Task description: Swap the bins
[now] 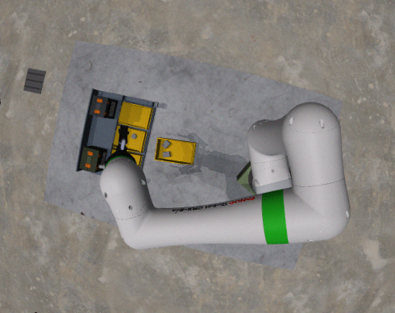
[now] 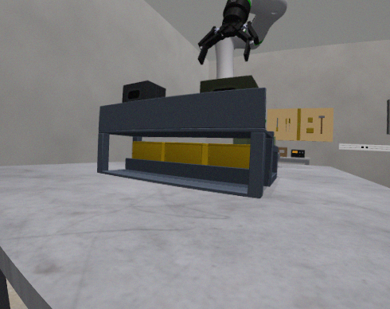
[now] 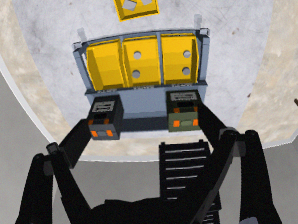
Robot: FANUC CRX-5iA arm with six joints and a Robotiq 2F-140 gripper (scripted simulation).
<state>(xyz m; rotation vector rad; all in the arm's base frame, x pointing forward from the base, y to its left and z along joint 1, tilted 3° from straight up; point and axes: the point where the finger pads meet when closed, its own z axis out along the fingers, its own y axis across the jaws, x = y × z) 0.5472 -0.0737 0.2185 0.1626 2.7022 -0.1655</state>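
The empty yellow bin stands in the shelf, at the end of a row of three. The middle bin and the far bin hold grey round parts. The yellow bin with parts stands upright on the table before the shelf's front, with two grey parts inside. My gripper is wide open and empty, pointing down high above the shelf. It hides part of the middle bin in the top view.
A black box and a green box stand on the shelf's top board, behind the bins' open fronts. Upright posts bound the shelf. The arm spans the table's near side in the top view.
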